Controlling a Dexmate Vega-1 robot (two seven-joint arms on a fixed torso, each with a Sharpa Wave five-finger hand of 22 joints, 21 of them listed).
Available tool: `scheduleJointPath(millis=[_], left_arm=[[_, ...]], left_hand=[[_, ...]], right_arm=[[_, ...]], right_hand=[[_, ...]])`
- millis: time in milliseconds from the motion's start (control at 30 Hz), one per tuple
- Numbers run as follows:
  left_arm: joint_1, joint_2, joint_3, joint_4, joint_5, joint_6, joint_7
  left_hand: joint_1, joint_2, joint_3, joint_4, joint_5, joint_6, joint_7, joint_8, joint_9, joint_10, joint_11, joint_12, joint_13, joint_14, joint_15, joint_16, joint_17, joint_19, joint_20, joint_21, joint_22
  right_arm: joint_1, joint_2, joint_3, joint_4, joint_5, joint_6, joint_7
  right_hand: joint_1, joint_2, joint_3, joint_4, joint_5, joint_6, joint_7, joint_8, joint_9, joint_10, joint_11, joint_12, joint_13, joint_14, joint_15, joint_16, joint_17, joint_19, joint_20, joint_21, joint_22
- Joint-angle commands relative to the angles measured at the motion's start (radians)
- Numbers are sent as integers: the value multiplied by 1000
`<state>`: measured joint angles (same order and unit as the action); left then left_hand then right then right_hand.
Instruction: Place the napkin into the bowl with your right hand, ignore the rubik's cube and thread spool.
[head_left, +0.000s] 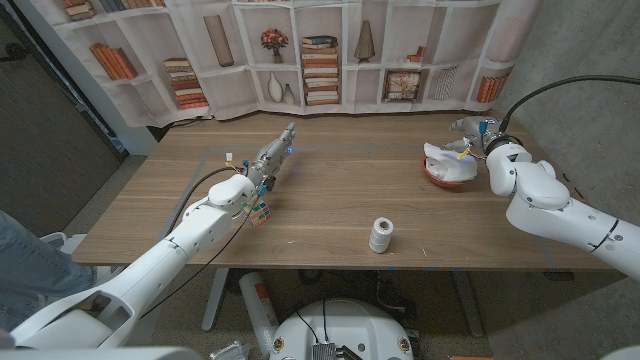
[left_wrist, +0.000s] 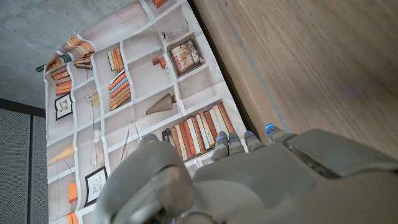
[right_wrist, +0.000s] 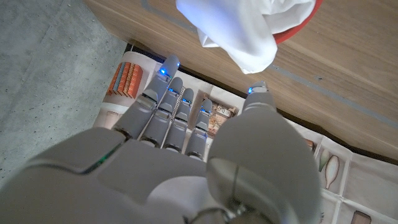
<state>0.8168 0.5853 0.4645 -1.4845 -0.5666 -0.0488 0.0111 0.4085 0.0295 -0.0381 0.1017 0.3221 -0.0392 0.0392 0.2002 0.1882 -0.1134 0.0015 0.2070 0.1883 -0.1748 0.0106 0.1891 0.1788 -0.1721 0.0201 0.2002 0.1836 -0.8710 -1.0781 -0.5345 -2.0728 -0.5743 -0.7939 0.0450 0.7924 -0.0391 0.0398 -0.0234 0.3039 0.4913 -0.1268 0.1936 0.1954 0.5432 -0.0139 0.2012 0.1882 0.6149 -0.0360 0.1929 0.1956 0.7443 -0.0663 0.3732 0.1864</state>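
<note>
Wooden table (head_left: 330, 200), bookshelf-print backdrop (head_left: 300, 60); floor prob. concrete.

Even, soft indoor light; sharp in the head view, blurred up close in the 2 wrist views.

In the head view the worktop (head_left: 330, 190) is evenly lit, with a pale sheen along its middle and only faint, short shadows beside the thread spool (head_left: 381, 236) and under the left hand (head_left: 268, 165); the left edge falls into dim grey, and straight lines bow slightly toward the corners. The napkin (head_left: 447, 160) is bright, close to washed out. In the wrist views the near hands are soft and out of focus, the right hand (right_wrist: 180, 162) especially, while the wood grain and printed backdrop (left_wrist: 124, 93) stay fairly crisp. Small blue lights glow at the fingertips (right_wrist: 169, 65).
</note>
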Motion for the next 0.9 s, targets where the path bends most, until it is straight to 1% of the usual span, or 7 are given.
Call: scheduleJointPath(millis=[33, 333, 367, 567, 600, 633, 900], left_arm=[[17, 11, -8, -26, 1, 3, 14], [30, 21, -16, -44, -1, 3, 22], [31, 23, -17, -46, 0, 4, 23], [35, 25, -19, -48, -2, 1, 21], [35, 26, -19, -49, -1, 1, 22], [35, 26, -19, -49, -2, 1, 21], [39, 31, -23, -50, -3, -1, 20]], left_hand=[[0, 8, -6, 4, -2, 3, 2, 0, 2, -5, -2, -2, 2, -20, 3, -1, 4, -158, 4, 8, 4], [1, 9, -8, 4, -2, 3, 4, 0, 2, -5, -3, -2, 2, -20, 4, -1, 4, -158, 5, 8, 5], [1, 9, -8, 4, -2, 3, 3, 0, 2, -5, -2, -2, 2, -20, 3, -1, 4, -158, 5, 8, 5], [1, 9, -9, 4, -2, 2, 2, 0, 2, -5, -4, -1, 2, -20, 3, -1, 4, -157, 5, 8, 5], [1, 9, -9, 4, -2, 2, 2, 0, 2, -5, -4, -2, 2, -20, 4, -1, 4, -158, 5, 8, 5], [1, 9, -10, 4, -2, 2, 2, 0, 2, -5, -3, -2, 2, -20, 4, -1, 4, -158, 5, 8, 5], [2, 10, -11, 3, -2, 2, 1, 0, 2, -6, -4, -2, 2, -20, 4, -1, 4, -159, 5, 8, 5]], right_arm=[[-11, 20, 21, 7, 57, 45, -82], [-11, 35, 25, 14, 82, 68, -120], [-11, 37, 25, 14, 84, 69, -125], [-14, 50, 31, 16, 101, 83, -152], [-14, 52, 32, 17, 105, 86, -156], [-13, 56, 30, 18, 105, 85, -161], [-14, 76, 35, 28, 130, 105, -193]], right_hand=[[-10, 6, -2, 6, 10, 5, 0, 4, 3, -4, 0, 8, 2, 6, 0, 3, 2, 5, -2, -3, 2], [-15, 11, -3, 9, 12, 5, -1, 4, 3, -3, 4, 10, 2, 5, 0, 3, 2, 5, -1, -6, 2], [-15, 11, -3, 9, 12, 3, -3, 3, 3, -4, -1, 9, 2, 5, 0, 3, 2, 6, -1, -6, 2], [-17, 12, -3, 10, 13, 2, -3, 3, 3, -3, 2, 11, 2, 5, 1, 3, 1, 4, 0, -8, 2], [-18, 13, -4, 10, 14, 2, -4, 3, 3, -4, -4, 10, 2, 3, -1, 2, 1, 5, 0, -9, 2], [-18, 13, -4, 10, 14, 2, -4, 3, 3, -3, 0, 11, 2, 4, -1, 2, 1, 5, 0, -9, 2], [-19, 15, -5, 11, 16, 3, -5, 3, 3, -3, -4, 11, 2, 4, -1, 2, 1, 5, 0, -11, 2]])
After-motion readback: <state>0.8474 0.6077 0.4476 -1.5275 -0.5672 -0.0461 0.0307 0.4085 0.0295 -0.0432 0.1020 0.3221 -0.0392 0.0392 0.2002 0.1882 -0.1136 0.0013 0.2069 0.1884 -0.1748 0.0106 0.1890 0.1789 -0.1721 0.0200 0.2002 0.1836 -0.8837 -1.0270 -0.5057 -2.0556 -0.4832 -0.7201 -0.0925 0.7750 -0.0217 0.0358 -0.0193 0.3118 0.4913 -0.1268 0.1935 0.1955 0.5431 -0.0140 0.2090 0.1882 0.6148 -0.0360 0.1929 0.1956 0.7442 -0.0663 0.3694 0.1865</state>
